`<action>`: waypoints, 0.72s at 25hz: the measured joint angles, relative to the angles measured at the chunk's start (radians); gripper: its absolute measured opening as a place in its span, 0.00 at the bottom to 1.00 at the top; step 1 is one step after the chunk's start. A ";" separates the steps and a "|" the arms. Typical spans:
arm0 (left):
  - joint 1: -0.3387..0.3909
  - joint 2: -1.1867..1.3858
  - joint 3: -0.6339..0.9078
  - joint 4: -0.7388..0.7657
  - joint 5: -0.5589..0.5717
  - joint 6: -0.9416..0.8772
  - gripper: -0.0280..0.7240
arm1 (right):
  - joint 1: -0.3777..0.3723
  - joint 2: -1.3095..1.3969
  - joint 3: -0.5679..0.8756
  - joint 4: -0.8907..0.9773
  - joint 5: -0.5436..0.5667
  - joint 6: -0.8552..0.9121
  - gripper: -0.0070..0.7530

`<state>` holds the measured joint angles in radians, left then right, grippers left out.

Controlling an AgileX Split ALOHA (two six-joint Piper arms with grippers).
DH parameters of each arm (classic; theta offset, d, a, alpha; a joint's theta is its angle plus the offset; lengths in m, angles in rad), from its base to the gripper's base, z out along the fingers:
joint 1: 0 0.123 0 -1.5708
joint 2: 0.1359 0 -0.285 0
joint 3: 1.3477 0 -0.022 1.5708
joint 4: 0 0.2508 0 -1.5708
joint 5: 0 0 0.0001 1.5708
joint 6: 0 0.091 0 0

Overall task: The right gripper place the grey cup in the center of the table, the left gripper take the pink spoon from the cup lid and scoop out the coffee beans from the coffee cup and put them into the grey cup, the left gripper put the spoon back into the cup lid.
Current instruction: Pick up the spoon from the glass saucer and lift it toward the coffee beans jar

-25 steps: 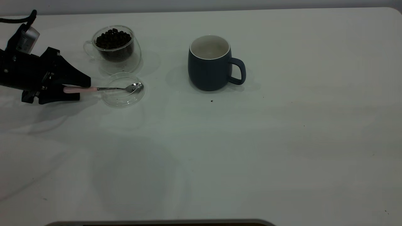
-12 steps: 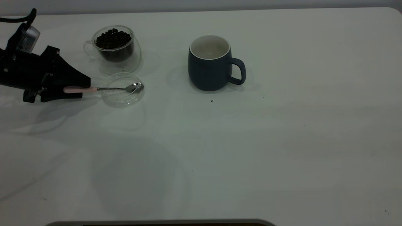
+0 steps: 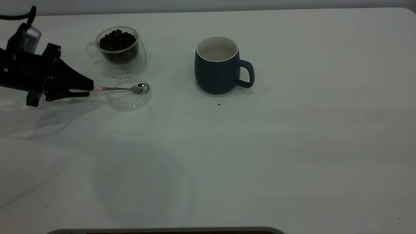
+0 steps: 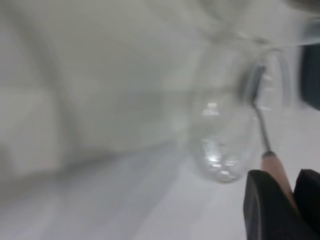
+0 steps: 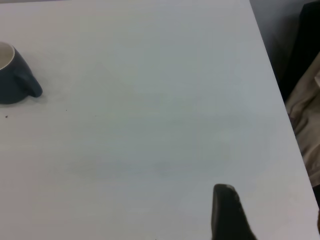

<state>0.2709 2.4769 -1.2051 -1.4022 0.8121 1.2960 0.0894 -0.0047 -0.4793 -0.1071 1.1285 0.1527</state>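
The white table [image 3: 292, 146] carries every item. The left gripper [image 3: 89, 87] sits low at the table's left edge, its black body level and its tapering fingers [image 3: 78, 83] pointing toward the table centre. The fingers are clamped together on the pale pink handle of the pink spoon [image 3: 122, 88]; the left wrist view shows the handle [image 4: 276, 172] pinched between the two finger tips.

The grey cup [image 3: 218, 65] stands upright near the table centre, well apart from the left gripper. Its white interior faces up and its loop handle points toward the right side of the exterior view. The right wrist view shows part of the same cup [image 5: 15, 75] at a distance.

The coffee cup [image 3: 118, 50] stands upright toward the far left of the table, filled with a heap of coffee beans [image 3: 117, 39]. The cup lid [image 3: 129, 93] lies flat on the table just in front of the coffee cup, close to or touching its base.

The spoon runs roughly level from the finger tips out over the lid, metal bowl above the lid's far side. Contact between spoon bowl and lid cannot be determined.

Right gripper: one dark finger [image 5: 227, 212] shows in the right wrist view, over bare table near the right edge. Whether its fingers are apart or together cannot be determined.
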 joint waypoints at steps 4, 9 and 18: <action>0.000 -0.002 0.000 0.000 0.037 -0.017 0.21 | 0.000 0.000 0.000 0.000 0.000 0.000 0.61; 0.000 -0.031 0.000 0.010 0.069 -0.040 0.21 | 0.000 0.000 0.000 0.000 0.000 0.000 0.61; 0.016 -0.175 0.000 0.166 0.087 -0.185 0.21 | 0.000 0.000 0.000 0.000 0.000 0.000 0.61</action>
<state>0.2867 2.3024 -1.2051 -1.2360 0.8989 1.1114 0.0894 -0.0047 -0.4793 -0.1071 1.1285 0.1527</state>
